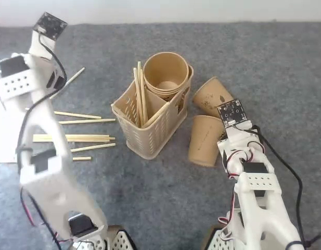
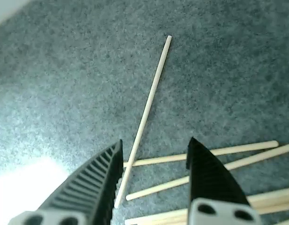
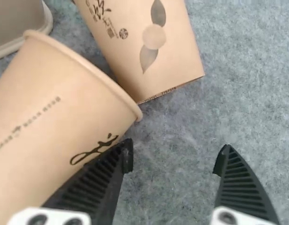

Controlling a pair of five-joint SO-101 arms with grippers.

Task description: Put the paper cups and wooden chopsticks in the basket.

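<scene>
Grey carpet [image 1: 254, 52]; basket [image 1: 144, 138] holds nested cups [image 1: 165, 73] and chopsticks [image 1: 141, 94]. Left gripper [image 2: 155, 143], jaws apart, hangs over a loose chopstick [image 2: 144, 117] to pinch it; right gripper [image 3: 176, 145], also spread, beside a fallen paper cup [image 3: 50, 117]

Pale wooden chopsticks [image 2: 275, 196] run off the left wrist view's edge; in the high view the white left arm [image 1: 40, 135] covers their ends. The right wrist view's edge crops a tan, sideways-lying paper cup [image 3: 46, 122].
</scene>
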